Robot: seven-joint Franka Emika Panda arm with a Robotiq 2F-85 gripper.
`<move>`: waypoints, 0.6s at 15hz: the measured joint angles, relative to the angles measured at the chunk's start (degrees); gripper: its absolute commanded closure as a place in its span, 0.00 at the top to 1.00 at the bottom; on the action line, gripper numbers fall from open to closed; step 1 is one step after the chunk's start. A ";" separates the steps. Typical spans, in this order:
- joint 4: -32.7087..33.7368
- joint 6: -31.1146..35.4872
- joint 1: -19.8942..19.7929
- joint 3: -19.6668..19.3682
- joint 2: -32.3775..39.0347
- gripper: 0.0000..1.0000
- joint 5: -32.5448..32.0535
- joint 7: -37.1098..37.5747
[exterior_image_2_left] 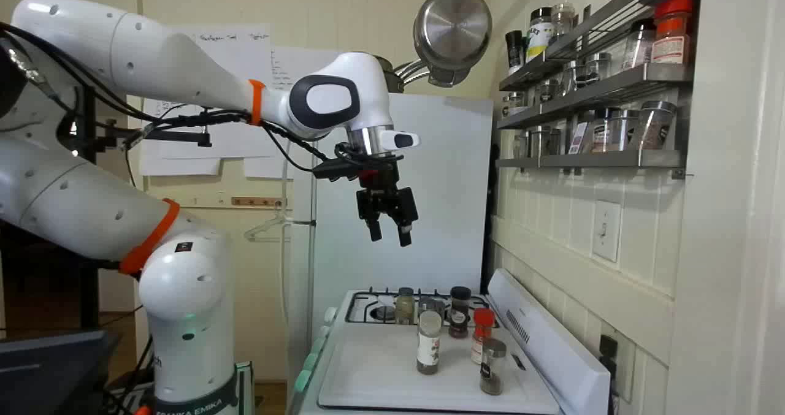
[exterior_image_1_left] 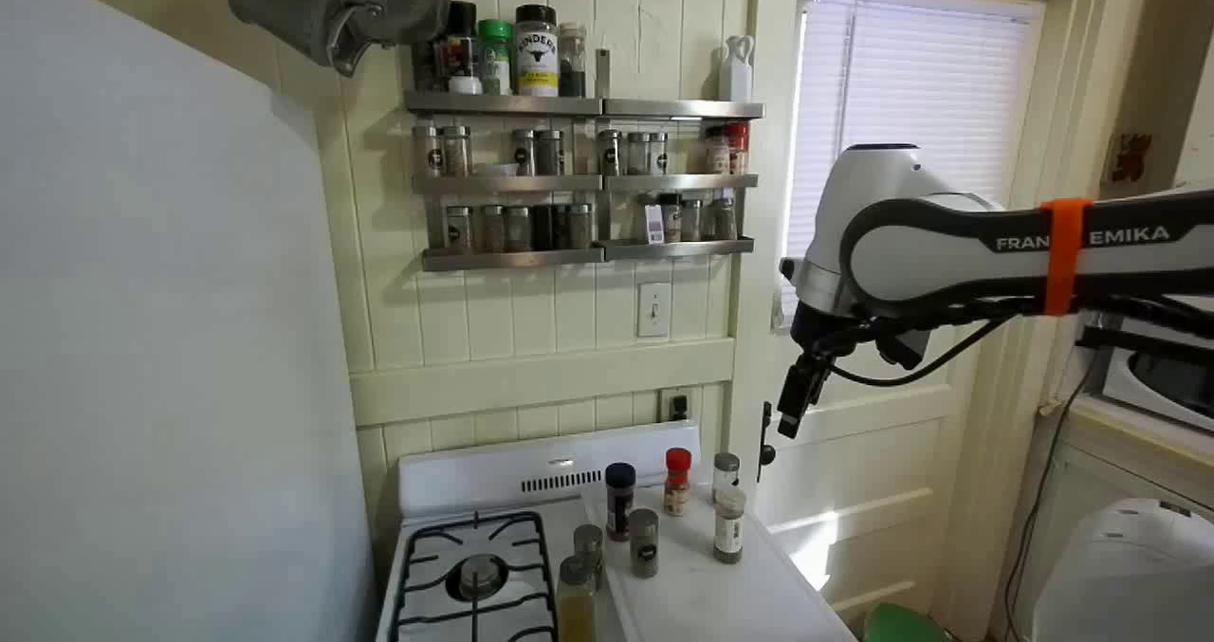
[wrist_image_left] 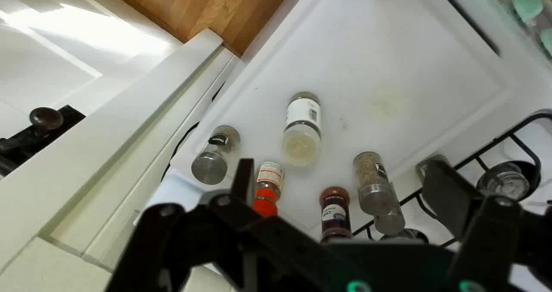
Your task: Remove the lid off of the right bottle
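Observation:
A small bottle with a see-through body stands upright at the back corner of the white board; its body [exterior_image_1_left: 724,484] [exterior_image_2_left: 490,378] [wrist_image_left: 225,137] carries a small dark label. Its round grey lid [exterior_image_1_left: 726,462] [exterior_image_2_left: 493,348] [wrist_image_left: 209,168] is on. Other bottles with similar grey caps are in view, so I cannot be sure that this is the right bottle. My gripper [exterior_image_1_left: 789,426] [exterior_image_2_left: 390,237] [wrist_image_left: 340,177] is open and empty, pointing down well above the bottles. In the wrist view its fingers are wide apart and touch nothing.
A red-capped bottle [exterior_image_1_left: 676,483] [wrist_image_left: 269,180], a taller dark-capped bottle [exterior_image_1_left: 619,502] and a white-labelled, pale-capped bottle [exterior_image_1_left: 729,528] [exterior_image_2_left: 428,344] stand close by. More grey-capped bottles [exterior_image_1_left: 644,542] stand near the burner grate [exterior_image_1_left: 474,566]. Wall shelves [exterior_image_1_left: 512,261] hold jars. A fridge [exterior_image_2_left: 405,188] stands behind.

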 measured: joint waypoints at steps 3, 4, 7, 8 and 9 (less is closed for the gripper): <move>0.01 0.00 0.00 0.00 0.00 1.00 0.00 0.00; 0.01 0.00 0.00 0.00 0.00 1.00 0.00 0.00; 0.02 0.00 0.00 0.00 0.00 1.00 0.00 0.01; 0.04 0.00 0.02 -0.24 0.12 1.00 0.01 0.00; 0.03 0.31 0.03 -0.94 0.46 1.00 0.04 0.00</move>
